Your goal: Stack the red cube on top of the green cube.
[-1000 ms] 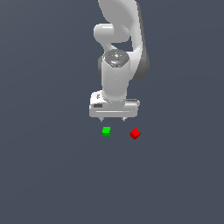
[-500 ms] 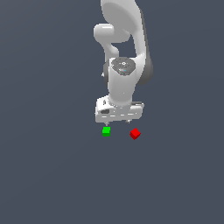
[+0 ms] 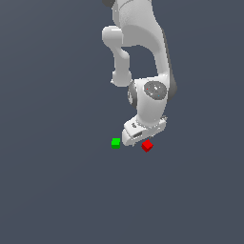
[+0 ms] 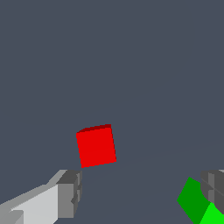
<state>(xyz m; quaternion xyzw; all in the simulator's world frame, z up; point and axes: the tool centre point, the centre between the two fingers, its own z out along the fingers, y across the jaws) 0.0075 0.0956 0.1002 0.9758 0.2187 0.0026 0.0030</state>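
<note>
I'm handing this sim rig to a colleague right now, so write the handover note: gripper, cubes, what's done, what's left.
Gripper: open, empty, low over the surface near the red cube.
Red cube: on the surface, ungrasped, just ahead of the fingers in the wrist view.
Green cube: on the surface, apart from the red one, on the exterior view's left.
Done: approach only.
Left: centre on red, grasp, lift, place on green.
</note>
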